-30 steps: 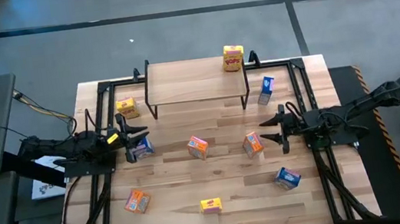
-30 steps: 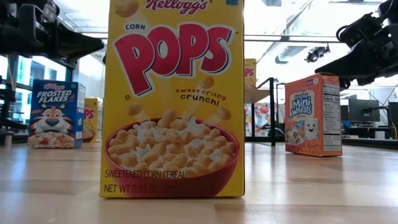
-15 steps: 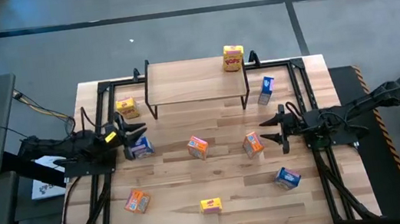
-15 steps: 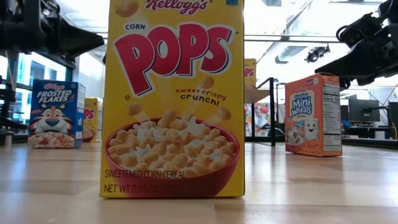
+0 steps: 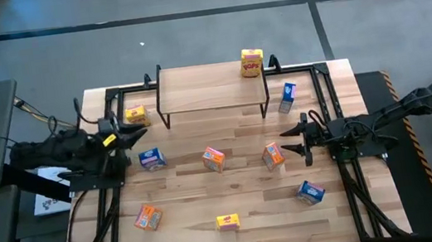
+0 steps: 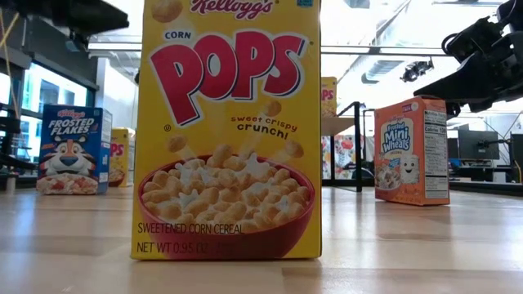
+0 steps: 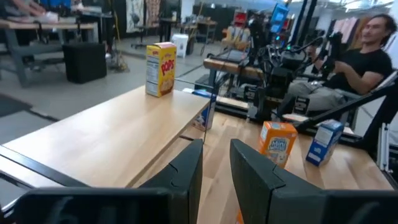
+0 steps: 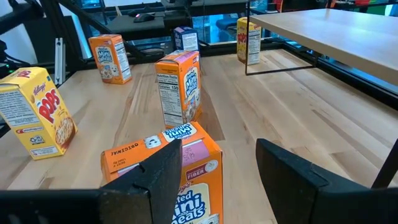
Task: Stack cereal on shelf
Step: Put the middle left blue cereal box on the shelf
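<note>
Right gripper [image 5: 292,142] sits at centre-right of the high view, fingers spread partway, holding nothing. It hangs just beside an orange Mini-Wheats box [image 5: 272,154]; in the right wrist view that box [image 8: 180,162] fills part of the gap between the fingers [image 8: 155,171].

Left gripper [image 5: 135,130] is at the left-centre of the high view, fingers slightly apart and empty (wrist view shows the two dark fingers [image 7: 186,177] nearly touching). A yellow Corn Pops box [image 5: 136,114] lies just above it in the frame, a blue Frosted Flakes box [image 5: 151,157] just below.

Shelf [image 5: 210,86] stands at top centre; only one yellow Corn Pops box [image 5: 252,62] is on it, at the right end. The other cereal is on the tabletop [image 5: 243,201]: blue box [image 5: 288,96] by the shelf's right leg, orange box [image 5: 213,158] mid-table, blue [image 5: 310,192], yellow [image 5: 228,221] and orange [image 5: 148,218] lower down.

Risks, imo: the right fingers aren't spread wide vs. the box, so a descent could land a fingertip on the box top and tip it over. The left gripper, only slightly open, would shove the yellow box unless it opens wider first. Shelf's wire legs are close to the approach path.
</note>
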`<state>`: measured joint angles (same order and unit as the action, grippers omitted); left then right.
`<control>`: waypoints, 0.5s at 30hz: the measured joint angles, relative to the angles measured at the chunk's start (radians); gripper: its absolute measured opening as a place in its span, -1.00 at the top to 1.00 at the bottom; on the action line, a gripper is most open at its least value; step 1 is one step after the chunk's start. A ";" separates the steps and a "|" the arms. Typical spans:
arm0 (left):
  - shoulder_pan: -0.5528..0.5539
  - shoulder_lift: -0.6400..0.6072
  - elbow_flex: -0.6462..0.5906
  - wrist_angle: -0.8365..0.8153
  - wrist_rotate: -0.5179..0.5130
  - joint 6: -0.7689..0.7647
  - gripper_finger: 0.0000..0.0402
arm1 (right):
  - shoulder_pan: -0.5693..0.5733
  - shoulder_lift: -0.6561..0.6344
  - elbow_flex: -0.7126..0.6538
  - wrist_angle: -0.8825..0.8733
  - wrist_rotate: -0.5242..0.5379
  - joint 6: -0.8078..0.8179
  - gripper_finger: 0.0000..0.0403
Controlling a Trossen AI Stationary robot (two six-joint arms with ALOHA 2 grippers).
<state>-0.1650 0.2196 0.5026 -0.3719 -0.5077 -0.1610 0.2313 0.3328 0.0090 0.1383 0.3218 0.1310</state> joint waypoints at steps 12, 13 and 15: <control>0.000 0.305 0.333 -0.316 -0.085 -0.103 0.64 | 0.000 0.000 0.000 0.000 0.000 0.000 0.02; 0.000 0.324 0.344 -0.345 -0.092 -0.120 0.64 | 0.000 0.000 0.000 0.000 0.000 0.000 0.02; 0.000 0.359 0.355 -0.397 -0.105 -0.153 0.64 | 0.000 0.000 0.000 0.000 0.000 0.000 0.02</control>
<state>-0.1650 0.5787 0.8575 -0.7687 -0.6125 -0.3140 0.2310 0.3328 0.0090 0.1383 0.3218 0.1310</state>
